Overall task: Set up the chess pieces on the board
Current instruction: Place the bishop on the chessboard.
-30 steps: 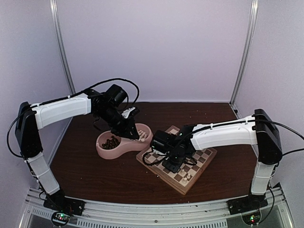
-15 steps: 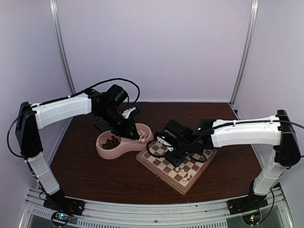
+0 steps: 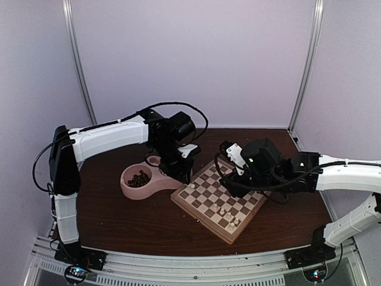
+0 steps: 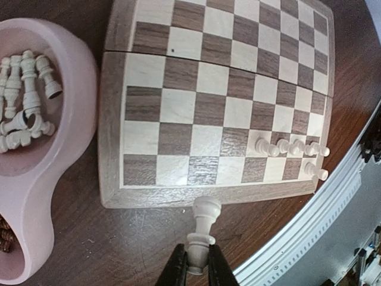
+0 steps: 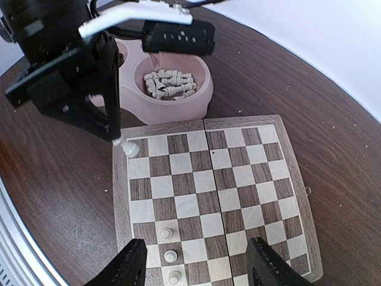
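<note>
Cream-white chessman (image 4: pixel 203 226), pinched at its narrow end by my left gripper (image 4: pixel 193 268), hangs just off the board (image 4: pixel 112 131) at its 6 o'clock rim. My right gripper (image 5: pixel 195 253) gapes empty over the squares. So slight a hold may let it tilt, landing askew, toppling on release, or clipping the pawns (image 4: pixel 292 147) at 4 o'clock.

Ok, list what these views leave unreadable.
Top view: left hand covers the pink dish's cream-piece bowl.
Top view: placed chess pieces too small to identify.
Left wrist: dark pieces cut off at left edge; held piece's gripped end hidden between fingers.
Right wrist: board's near rows cut off at bottom edge.
</note>
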